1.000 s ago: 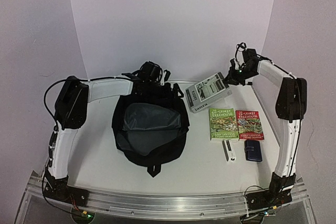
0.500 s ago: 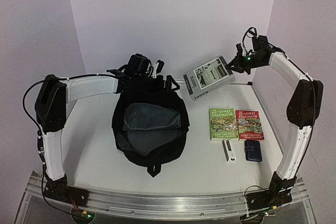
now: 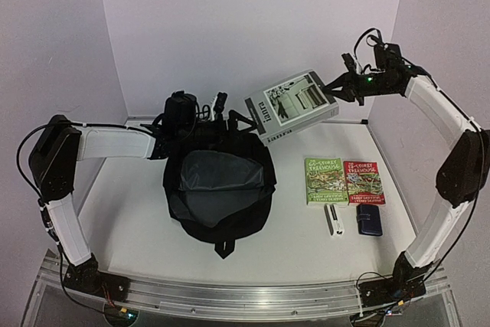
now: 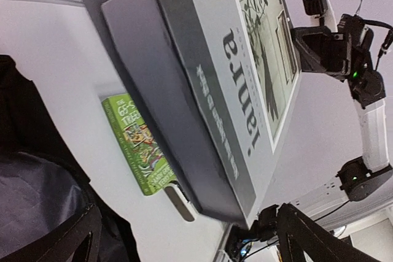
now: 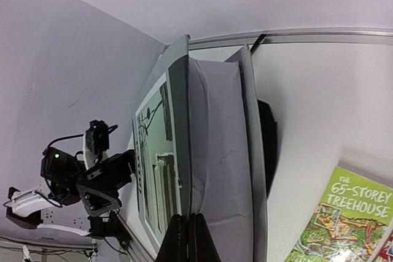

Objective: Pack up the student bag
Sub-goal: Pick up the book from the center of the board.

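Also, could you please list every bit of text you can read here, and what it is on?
"laura": grey book, on cover and spine.
"65-STOREY TREEHOUSE": green book.
"STOREY TREEHOUSE": red book; the number before it is too blurred.
The small spine line on the grey book and the bottom lines on the other two are unreadable.

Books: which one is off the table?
The grey book, held up by the right tool; the green book and red book lie flat.
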Available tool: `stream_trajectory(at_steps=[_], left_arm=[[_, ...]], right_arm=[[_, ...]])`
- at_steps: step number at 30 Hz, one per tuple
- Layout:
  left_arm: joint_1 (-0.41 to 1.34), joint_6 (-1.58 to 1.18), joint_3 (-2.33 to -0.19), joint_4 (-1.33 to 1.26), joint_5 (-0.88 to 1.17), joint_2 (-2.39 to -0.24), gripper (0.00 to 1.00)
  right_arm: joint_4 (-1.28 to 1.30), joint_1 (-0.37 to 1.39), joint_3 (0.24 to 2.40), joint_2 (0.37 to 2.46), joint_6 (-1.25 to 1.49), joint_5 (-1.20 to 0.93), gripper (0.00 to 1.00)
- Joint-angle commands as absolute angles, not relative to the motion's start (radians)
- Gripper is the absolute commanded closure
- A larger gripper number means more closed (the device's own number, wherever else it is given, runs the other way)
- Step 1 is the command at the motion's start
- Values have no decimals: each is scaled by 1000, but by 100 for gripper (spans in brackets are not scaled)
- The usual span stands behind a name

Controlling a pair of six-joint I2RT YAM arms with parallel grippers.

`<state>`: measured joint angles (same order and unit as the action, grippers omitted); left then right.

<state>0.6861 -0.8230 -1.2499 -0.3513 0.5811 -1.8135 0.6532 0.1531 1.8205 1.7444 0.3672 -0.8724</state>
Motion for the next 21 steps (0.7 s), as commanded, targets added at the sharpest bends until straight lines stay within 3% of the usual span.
stream_trajectory(at_steps=[1,7,11,16,21], left_arm=[[683,-979,-1195,-635,666,-1768,1],[684,-1152,-1115,-931,717,-1787,12],[685,-1182,-1074,-1010,715,-1775,27],[693,-1201,-1071,-1060,732,-1776,55],[695,-1226,-1037,-1095,714,-1773,68]], right_arm=[[573,193,1781,1658,410,-958,100],[536,232,1730,1622,425,-981,100],[521,239,1699,1614,426,-991,100],[492,254,1661,1622,438,-1019,100],[459,276,1629,1624,454,-1034,100]])
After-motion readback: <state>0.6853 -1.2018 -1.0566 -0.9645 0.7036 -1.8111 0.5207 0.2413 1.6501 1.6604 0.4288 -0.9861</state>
